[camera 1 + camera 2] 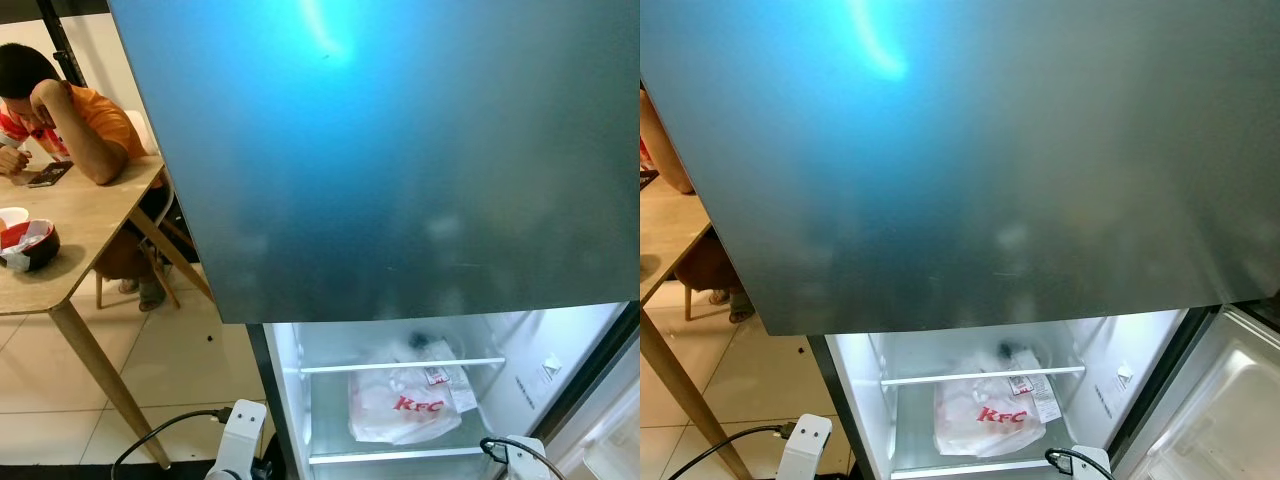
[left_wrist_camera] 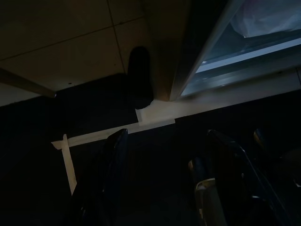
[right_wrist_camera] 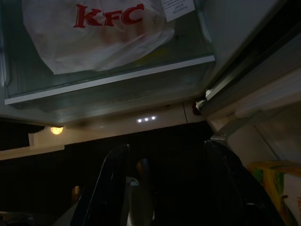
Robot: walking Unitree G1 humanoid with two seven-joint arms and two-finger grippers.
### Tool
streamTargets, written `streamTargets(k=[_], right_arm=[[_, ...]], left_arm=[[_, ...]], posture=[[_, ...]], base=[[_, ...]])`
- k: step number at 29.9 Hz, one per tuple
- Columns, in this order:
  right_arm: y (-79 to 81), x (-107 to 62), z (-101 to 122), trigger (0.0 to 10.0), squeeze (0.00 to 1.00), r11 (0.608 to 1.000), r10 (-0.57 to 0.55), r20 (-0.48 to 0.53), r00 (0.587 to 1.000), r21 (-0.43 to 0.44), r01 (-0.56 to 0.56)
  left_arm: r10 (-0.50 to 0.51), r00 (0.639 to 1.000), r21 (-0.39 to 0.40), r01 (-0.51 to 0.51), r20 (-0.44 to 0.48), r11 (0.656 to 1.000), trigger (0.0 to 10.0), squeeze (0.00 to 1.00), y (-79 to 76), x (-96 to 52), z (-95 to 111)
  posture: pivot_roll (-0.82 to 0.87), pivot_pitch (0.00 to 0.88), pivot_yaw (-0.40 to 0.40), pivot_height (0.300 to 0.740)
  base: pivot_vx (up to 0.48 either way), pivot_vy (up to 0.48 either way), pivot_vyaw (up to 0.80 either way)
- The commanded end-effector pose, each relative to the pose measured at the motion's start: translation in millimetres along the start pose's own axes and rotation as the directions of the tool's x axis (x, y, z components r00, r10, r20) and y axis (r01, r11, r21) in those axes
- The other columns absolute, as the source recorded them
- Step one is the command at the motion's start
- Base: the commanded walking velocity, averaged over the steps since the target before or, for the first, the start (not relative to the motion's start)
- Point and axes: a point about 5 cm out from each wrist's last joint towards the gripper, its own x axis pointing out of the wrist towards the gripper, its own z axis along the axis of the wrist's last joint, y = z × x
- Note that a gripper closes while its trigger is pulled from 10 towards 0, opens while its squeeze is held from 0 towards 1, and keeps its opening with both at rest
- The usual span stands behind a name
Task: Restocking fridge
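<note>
Two grippers ours, both spread, grasping nothing: right gripper low before lit fridge compartment, left gripper over dark floor beside fridge corner. KFC bag lies on glass shelf. Person sits at table.

One KFC bag, one bowl (perhaps), one person.

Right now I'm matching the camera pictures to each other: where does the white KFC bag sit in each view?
Left eye: KFC bag low, right of centre, on a fridge shelf.
Right eye: low, centre.
Left wrist: a pale bag at the upper corner, no print readable.
Right wrist: across the top.
Shared landmark: the glass shelf's white front edge.
</note>
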Motion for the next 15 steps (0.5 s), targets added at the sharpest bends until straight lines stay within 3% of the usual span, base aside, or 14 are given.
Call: streamTargets(k=[1, 15], right_arm=[[1.6, 0.3, 3.2, 10.0, 0.0, 1.0, 0.0, 0.021, 1.0, -0.001, 0.0], [0.1, 0.5, 6.7, 10.0, 0.0, 1.0, -0.004, 0.033, 0.999, -0.011, 0.005]], left_arm=[[0.001, 1.0, 0.0, -0.001, 0.01, 1.0, 10.0, 0.0, 0.1, 0.2, 2.1], [-0.009, 1.0, -0.006, 0.009, 0.019, 1.0, 10.0, 0.0, -4.0, 1.3, 4.3]], posture=[[-0.08, 0.0, 0.023, 0.74], [-0.08, 0.0, 0.018, 0.74]], base=[[-0.266, 0.0, 0.0], [-0.301, 0.0, 0.0]])
